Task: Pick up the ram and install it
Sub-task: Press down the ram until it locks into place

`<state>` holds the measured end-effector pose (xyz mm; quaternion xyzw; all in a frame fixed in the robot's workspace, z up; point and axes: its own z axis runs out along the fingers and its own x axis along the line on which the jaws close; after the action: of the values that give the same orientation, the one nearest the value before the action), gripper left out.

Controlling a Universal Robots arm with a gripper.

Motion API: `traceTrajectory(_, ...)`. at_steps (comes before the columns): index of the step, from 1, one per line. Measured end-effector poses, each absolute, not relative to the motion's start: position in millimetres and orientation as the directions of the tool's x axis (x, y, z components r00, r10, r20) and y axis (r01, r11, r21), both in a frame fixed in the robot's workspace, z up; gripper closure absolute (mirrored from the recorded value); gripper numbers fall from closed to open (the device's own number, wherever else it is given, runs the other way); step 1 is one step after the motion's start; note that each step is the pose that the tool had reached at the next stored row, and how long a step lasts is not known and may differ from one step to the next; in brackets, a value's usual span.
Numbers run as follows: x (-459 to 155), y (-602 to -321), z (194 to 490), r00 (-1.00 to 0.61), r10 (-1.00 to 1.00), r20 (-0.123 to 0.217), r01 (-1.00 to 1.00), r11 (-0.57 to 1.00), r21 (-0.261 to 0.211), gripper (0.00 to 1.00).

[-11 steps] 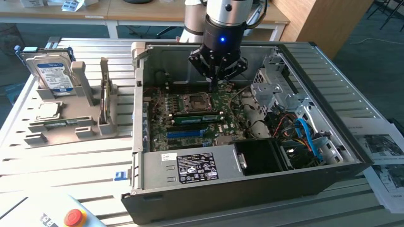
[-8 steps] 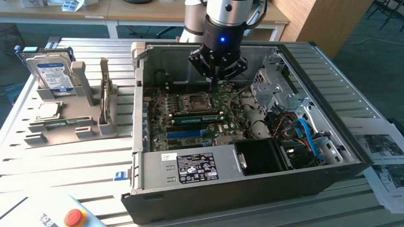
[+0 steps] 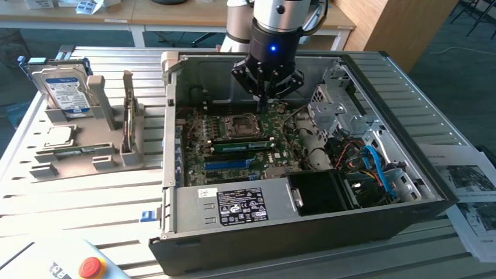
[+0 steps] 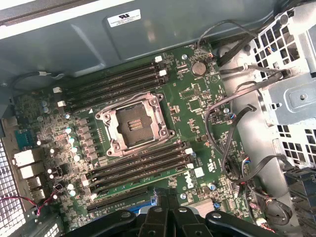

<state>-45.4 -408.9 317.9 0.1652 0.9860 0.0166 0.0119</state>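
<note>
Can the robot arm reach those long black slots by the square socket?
Probably yes: the big black computer case is open, and the shut end effector hangs just above the long black slots with nothing between.

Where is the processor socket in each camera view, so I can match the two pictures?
Exterior view: the processor socket sits mid-motherboard, to the exterior view's left of the metal drive cage.
Wrist view: the processor socket lies between two banks of black memory slots.
Shared landmark: the metal drive cage, standing beside the board in both views.
</note>
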Motion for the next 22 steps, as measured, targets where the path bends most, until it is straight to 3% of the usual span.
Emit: traceTrajectory(22, -45.4, -408.9, 317.9, -0.988, 0.154, -0.018, 0.153, 0.988, 0.037, 0.9)
